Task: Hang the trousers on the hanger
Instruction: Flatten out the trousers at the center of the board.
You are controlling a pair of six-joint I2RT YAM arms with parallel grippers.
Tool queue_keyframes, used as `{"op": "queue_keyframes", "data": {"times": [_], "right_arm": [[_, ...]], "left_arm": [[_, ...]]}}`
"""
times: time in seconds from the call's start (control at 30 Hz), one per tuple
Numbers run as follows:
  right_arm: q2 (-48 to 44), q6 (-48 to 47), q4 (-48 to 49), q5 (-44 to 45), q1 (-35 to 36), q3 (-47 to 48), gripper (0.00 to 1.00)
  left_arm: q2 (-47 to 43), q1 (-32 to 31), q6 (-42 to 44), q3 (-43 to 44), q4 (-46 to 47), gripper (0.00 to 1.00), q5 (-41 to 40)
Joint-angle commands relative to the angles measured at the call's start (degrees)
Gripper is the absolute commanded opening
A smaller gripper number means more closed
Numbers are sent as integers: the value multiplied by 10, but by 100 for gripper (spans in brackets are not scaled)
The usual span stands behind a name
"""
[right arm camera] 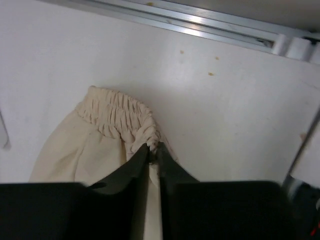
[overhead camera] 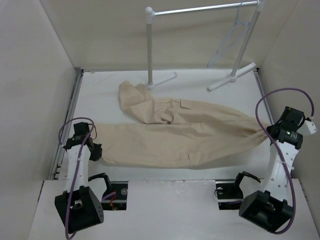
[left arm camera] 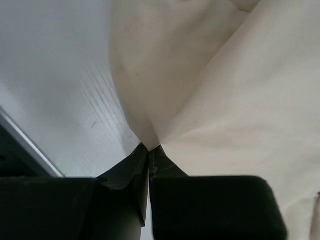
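Observation:
The beige trousers (overhead camera: 175,132) lie flat and wrinkled across the middle of the white table, with one part folded back toward the far left. My left gripper (overhead camera: 94,150) is at their left end. In the left wrist view it (left arm camera: 150,147) is shut on a pinched fold of the trousers (left arm camera: 225,100). My right gripper (overhead camera: 269,132) is at their narrow right end. In the right wrist view it (right arm camera: 154,146) is shut on the gathered elastic edge of the trousers (right arm camera: 100,145). The pale hanger (overhead camera: 231,39) hangs from the rack bar at the far right, apart from the cloth.
A white-posted clothes rack (overhead camera: 149,47) with a metal bar stands at the back, its feet on the table near the trousers' far edge. Walls enclose the table on the left, right and back. A metal rail (right arm camera: 200,22) runs just beyond the right gripper.

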Motion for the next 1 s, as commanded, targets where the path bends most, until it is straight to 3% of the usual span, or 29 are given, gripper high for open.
{"op": "queue_keyframes", "data": {"times": [0.0,0.07,0.13,0.2,0.27,0.33,0.37,0.43,0.5,0.53,0.57,0.63,0.73,0.83,0.97], "right_arm": [[-36,26,-38,63,-11,-21,24],[-38,7,-47,92,1,-16,52],[-44,-2,-65,131,32,14,70],[-48,-9,-72,161,77,57,80],[-56,-24,-74,184,108,102,82],[-56,-35,-62,180,151,130,82],[-50,-45,-50,160,192,136,80],[-35,-42,-22,97,304,121,64],[-13,-23,13,44,428,79,30],[4,-10,32,19,486,58,17],[23,-4,53,-4,537,40,11],[64,3,85,-30,618,16,5],[101,28,124,-29,728,-10,3],[116,52,162,-39,786,-36,5],[129,84,181,-51,826,-65,11]], "left_arm": [[5,-3,-2,101,-98,1,-41],[7,-38,24,165,-135,8,-84],[-7,-67,48,207,-160,26,-108],[-26,-86,75,239,-185,38,-128],[-47,-103,87,260,-188,51,-151],[-60,-118,89,273,-181,54,-159],[-68,-129,88,269,-166,54,-157],[-74,-163,70,236,-117,51,-118],[-58,-203,44,197,-57,47,-58],[-37,-229,27,178,-24,46,-29],[-11,-254,16,167,5,42,-14],[46,-287,9,173,64,36,-17],[119,-289,15,222,143,36,-39],[239,-261,32,306,199,44,-30],[425,-236,70,449,210,46,-21]]}}
